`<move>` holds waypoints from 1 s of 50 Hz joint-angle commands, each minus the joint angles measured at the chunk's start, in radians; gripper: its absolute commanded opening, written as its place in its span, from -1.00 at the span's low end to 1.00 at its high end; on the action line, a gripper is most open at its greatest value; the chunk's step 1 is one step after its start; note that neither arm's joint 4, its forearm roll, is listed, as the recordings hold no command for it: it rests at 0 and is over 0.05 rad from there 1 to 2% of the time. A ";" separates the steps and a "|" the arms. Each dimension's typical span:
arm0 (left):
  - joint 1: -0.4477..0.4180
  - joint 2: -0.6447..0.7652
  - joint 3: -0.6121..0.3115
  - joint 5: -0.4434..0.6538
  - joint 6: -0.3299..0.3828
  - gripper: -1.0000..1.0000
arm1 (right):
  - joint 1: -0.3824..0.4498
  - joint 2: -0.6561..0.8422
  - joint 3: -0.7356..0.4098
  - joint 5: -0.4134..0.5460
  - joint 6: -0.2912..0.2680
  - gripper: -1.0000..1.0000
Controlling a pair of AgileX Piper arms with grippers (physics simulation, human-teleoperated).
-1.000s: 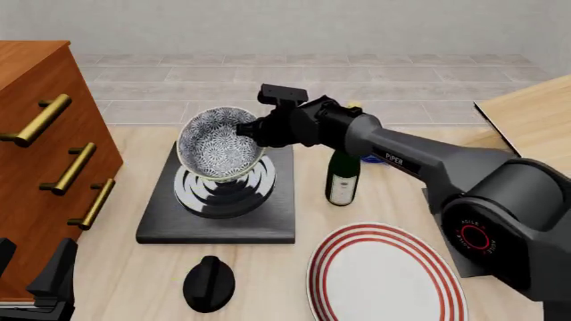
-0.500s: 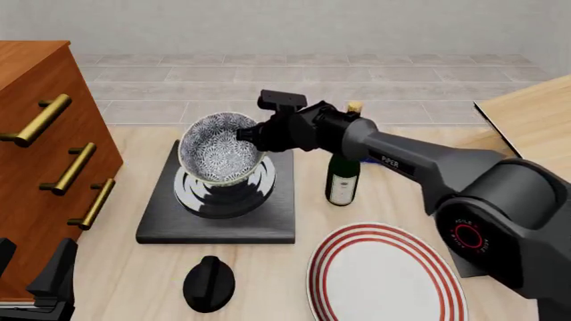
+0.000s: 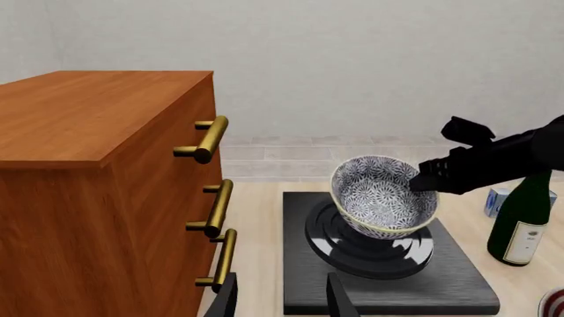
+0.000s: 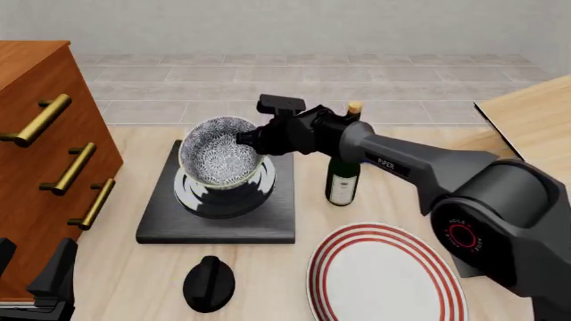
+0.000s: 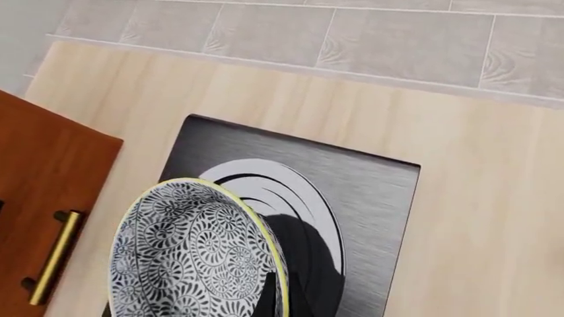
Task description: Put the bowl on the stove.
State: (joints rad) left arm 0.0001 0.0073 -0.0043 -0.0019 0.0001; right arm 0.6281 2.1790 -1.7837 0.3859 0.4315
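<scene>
Bowl: the bowl [image 4: 219, 152] is seen left of centre in the front view, tilted, directly over the burner rings of the stove [image 4: 170, 217]; whether its base touches the rings cannot be told.
Right gripper: the right gripper [image 4: 245, 139] is pinched on the bowl's right rim, one finger inside and one outside, as shown in the front view.
Left gripper: the left gripper [image 3: 282, 297] is cut off at the lower edge of the left wrist view, with only two dark fingertips [image 3: 342, 301] visible, spread apart and empty; in the front view it sits in the lower left corner.
Left wrist view only: the bowl is shown from the side at centre right, leaning toward the camera, with a dark shadow on the rings beneath it.
Right wrist view only: the bowl is seen from above in the lower left, its pale rim [image 5: 264, 238] overlapping the rings; the gripper's own fingertips are barely made out at the lower edge.
Surroundings: a wooden drawer cabinet [image 4: 36, 167] with brass handles stands just left of the stove; a dark green bottle [image 4: 343, 177] stands just right of it, partly hidden behind the right arm; a black knob [image 4: 208, 283] lies below the stove; a white plate with red rings [image 4: 384, 281] lies at lower right.
Hidden: a small blue-and-white item behind the bottle cannot be identified.
</scene>
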 commanded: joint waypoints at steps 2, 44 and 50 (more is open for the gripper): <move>0.000 0.000 0.000 0.000 0.000 1.00 | -0.001 0.006 -0.009 -0.003 0.001 -1.00; 0.000 0.000 0.000 0.000 0.000 1.00 | 0.000 0.044 -0.029 0.002 0.007 -1.00; 0.000 0.000 0.000 0.000 0.000 1.00 | 0.010 0.047 -0.029 0.001 0.014 -1.00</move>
State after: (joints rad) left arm 0.0001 0.0074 -0.0043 -0.0019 0.0001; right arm 0.6235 2.2139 -1.8118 0.3898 0.4415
